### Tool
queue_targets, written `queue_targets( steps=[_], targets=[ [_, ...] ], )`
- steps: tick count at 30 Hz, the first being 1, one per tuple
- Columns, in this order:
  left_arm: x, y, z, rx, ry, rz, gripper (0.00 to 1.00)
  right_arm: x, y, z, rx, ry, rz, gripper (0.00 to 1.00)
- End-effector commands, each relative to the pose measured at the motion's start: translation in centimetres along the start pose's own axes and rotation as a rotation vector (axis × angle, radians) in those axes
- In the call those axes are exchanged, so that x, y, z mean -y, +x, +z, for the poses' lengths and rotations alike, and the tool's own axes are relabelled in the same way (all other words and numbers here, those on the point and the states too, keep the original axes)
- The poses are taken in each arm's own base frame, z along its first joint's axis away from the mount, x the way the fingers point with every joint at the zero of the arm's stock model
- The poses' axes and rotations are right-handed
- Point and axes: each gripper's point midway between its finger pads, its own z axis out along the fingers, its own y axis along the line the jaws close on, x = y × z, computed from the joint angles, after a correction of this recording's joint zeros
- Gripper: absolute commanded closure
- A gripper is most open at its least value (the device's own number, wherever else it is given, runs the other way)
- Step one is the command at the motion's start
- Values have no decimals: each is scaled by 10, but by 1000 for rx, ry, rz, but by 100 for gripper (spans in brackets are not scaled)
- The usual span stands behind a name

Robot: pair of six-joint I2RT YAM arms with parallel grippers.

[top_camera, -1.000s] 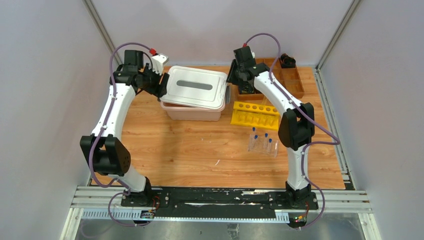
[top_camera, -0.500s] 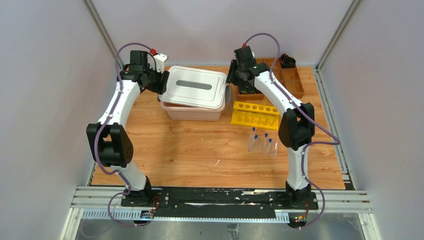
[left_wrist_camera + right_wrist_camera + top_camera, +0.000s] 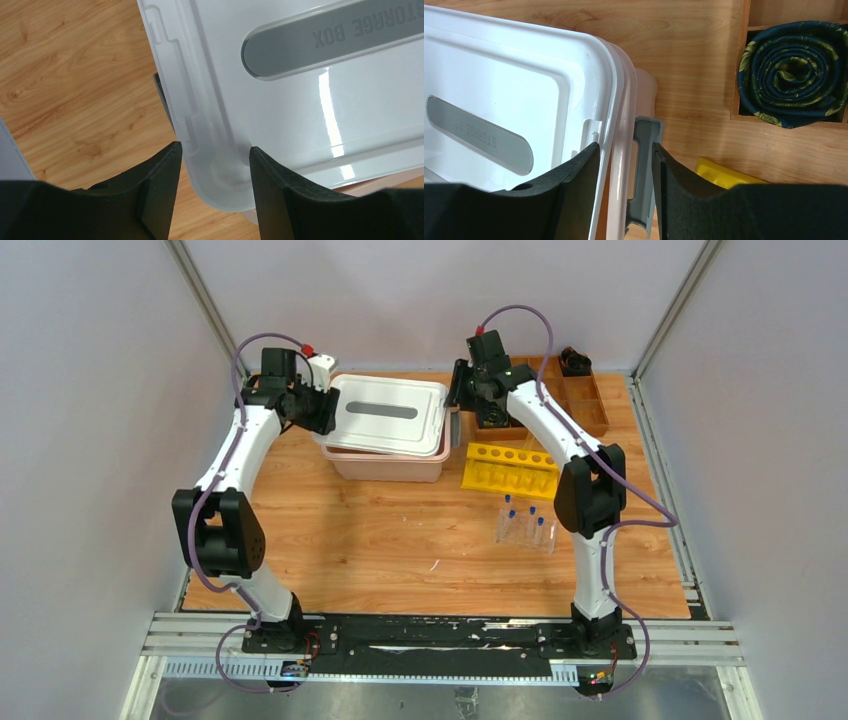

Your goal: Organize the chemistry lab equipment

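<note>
Left fingers (image 3: 155, 200) straddle the lid (image 3: 300, 125) at its left corner, right fingers (image 3: 574, 200) its right rim beside the grey latch (image 3: 644, 165); whether they clamp I cannot tell. The tube rack (image 3: 525, 528) is on the table (image 3: 380, 540) front-right of the storage box.

I see open table (image 3: 340, 540) front and left; box (image 3: 385, 465) blocks back centre, yellow rack (image 3: 510, 470) just right of it, narrow gap between; tube rack (image 3: 526, 528) stands nearer, right; tray (image 3: 590, 405) fills back-right corner.
</note>
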Motion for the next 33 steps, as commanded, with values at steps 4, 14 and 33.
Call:
queue_targets(
  steps=[4, 14, 33],
  targets=[
    [19, 15, -20, 2, 56, 2, 43, 4, -5, 6, -4, -1, -23, 53],
    [44, 15, -43, 27, 153, -16, 43, 31, -23, -17, 68, 149, -11, 46],
    [-20, -9, -58, 35, -69, -36, 43, -29, 6, -24, 67, 113, -159, 43]
  ],
)
